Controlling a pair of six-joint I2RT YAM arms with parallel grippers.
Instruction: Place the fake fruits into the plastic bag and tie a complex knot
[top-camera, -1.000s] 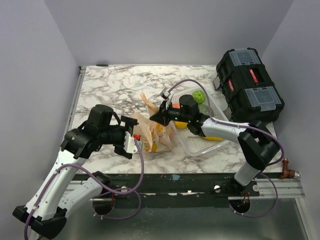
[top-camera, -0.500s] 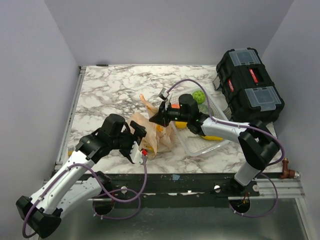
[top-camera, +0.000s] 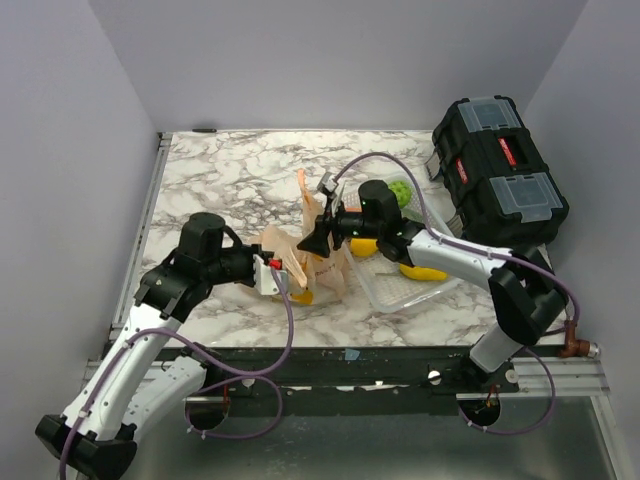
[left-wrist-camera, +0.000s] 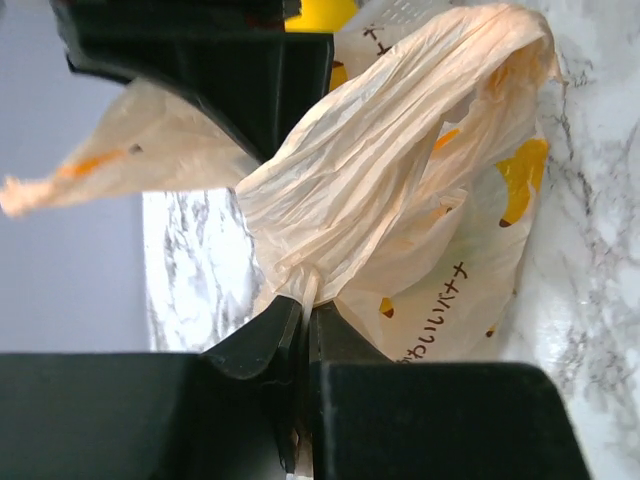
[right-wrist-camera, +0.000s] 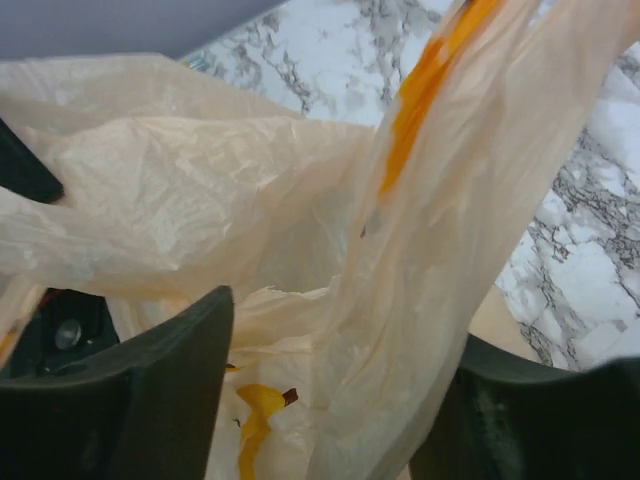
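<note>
1. The bag (top-camera: 325, 272) lies on the marble table (top-camera: 230, 180) just below the centre of the top view, between the two grippers and just beside the left side of the white basket (top-camera: 385, 290)
2. The left gripper (left-wrist-camera: 303, 305) comes in from the lower left of the top view to the bag's left side. In its wrist view the fingers meet at bottom centre, closed tight on a gathered fold of the bag's plastic
3. The right gripper (right-wrist-camera: 340, 350) reaches in from the right, over the basket, to the top of the bag. In its wrist view the two fingers stand apart at lower left and lower right
4. A handle strip (right-wrist-camera: 440, 200) of the bag runs from the upper right of that view down between those fingers. A gap shows beside the finger at lower left, so the strip is not clamped
5. In the top view a strip stands up from the bag toward upper centre
6. The bag's side carries yellow banana prints and dark lettering, seen right of centre in the left wrist view
7. The basket holds a green fruit (top-camera: 398, 190) at its upper end and a yellow fruit (top-camera: 422, 272) lower down, partly under the right arm
8. A black toolbox (top-camera: 497, 170) sits at the upper right of the top view
</note>
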